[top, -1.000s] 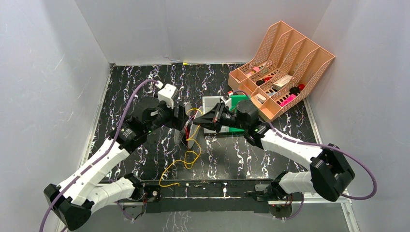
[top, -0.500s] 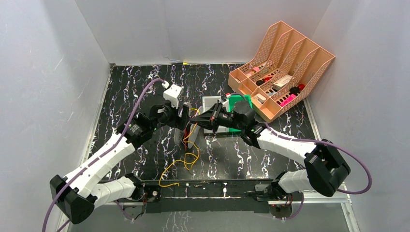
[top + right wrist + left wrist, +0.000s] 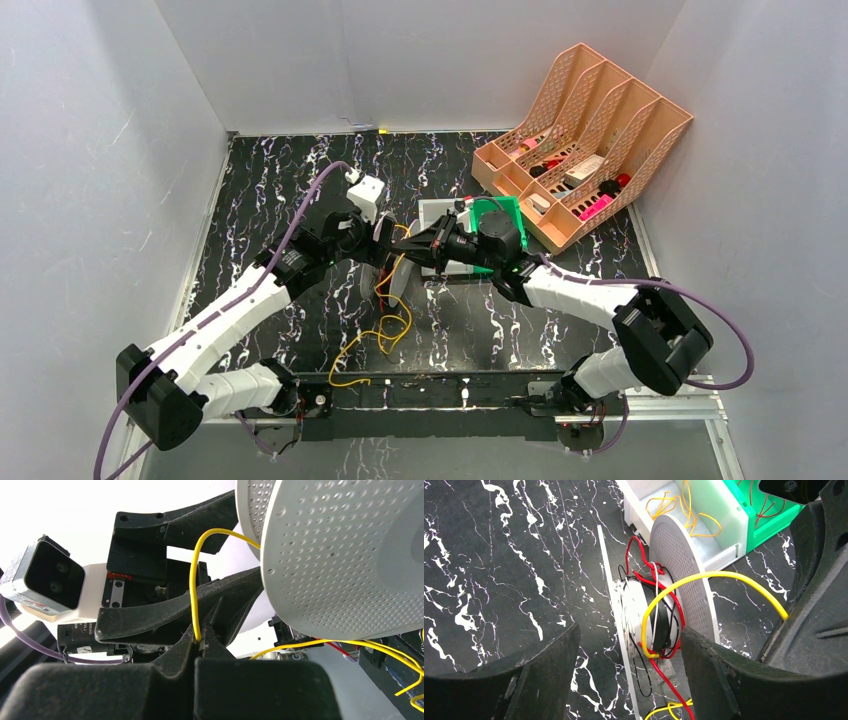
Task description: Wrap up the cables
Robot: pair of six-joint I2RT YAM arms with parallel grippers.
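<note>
Where the two arms meet over the middle of the marbled table point(image 3: 260, 180), the right gripper point(image 3: 202, 641) is seen clenched on a yellow cable point(image 3: 724, 576), the wire being pinched between its closed fingertips. From that grip the cable is arched toward 9 o'clock in the left wrist view and is looped around the hub of the white spool point(image 3: 679, 575), which is stood on edge, with red and dark wires also wound there. The left gripper point(image 3: 626, 635) is held released, its jaws spread to either side of the spool; a gap is visible between the 9 o'clock finger and the thin flange. Seen from above, the cable's slack is trailed in loose loops at 6 o'clock of the spool. At 1 o'clock of the spool, further yellow cables point(image 3: 664, 502) are kept in a white box point(image 3: 726, 510), with a green box point(image 3: 774, 525) touching its 3 o'clock side.
</note>
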